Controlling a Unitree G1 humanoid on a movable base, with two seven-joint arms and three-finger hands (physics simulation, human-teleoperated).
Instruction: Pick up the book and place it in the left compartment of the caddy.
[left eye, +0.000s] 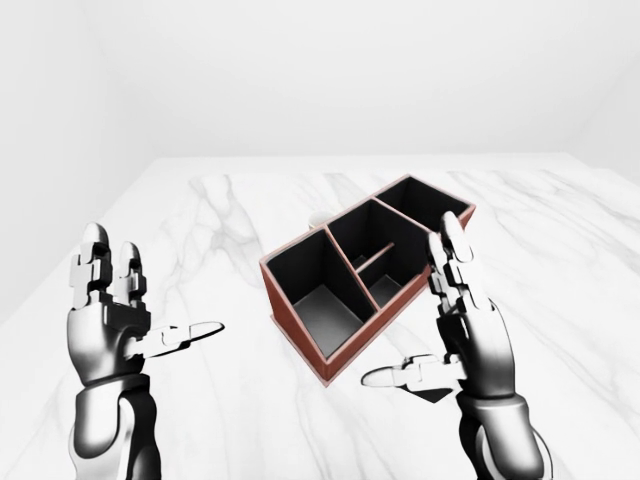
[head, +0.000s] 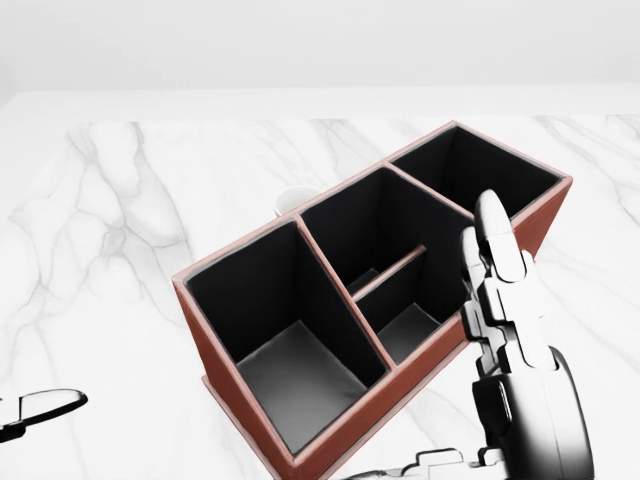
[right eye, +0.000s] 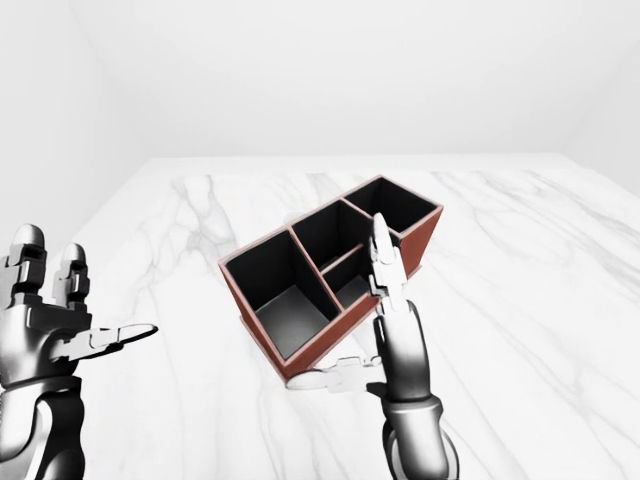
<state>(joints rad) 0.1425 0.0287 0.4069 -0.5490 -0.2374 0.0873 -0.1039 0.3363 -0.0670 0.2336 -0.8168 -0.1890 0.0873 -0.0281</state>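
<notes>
- Looking through the left-eye view: the left hand (left eye: 110, 315) and right hand (left eye: 462, 335) are both raised with fingers spread, holding nothing. Between them the caddy (left eye: 300, 325) sits skewed on the marble table (left eye: 200, 420), well in from every edge. A small dark patch just beneath the right palm may be the book (left eye: 432, 394); too little shows to be sure.
- Looking through the head view: the caddy's left compartment (head: 275, 345) is bare, with dark inner walls and a grey floor. A left fingertip shows at the lower left edge, and the right hand's extended fingers (head: 500, 270) show, over the caddy's near wall; the book is hidden here. A pale round rim (head: 292, 200) peeks from behind the far wall, and what it is cannot be told.
- Looking through the right-eye view: the right hand blocks the spot, so no book shows.
- Judging handling: a book is likely stiff, flat and fairly light, with a possibly slick cover. Pinching both covers near the spine should keep it closed and let it drop in edgewise.
</notes>
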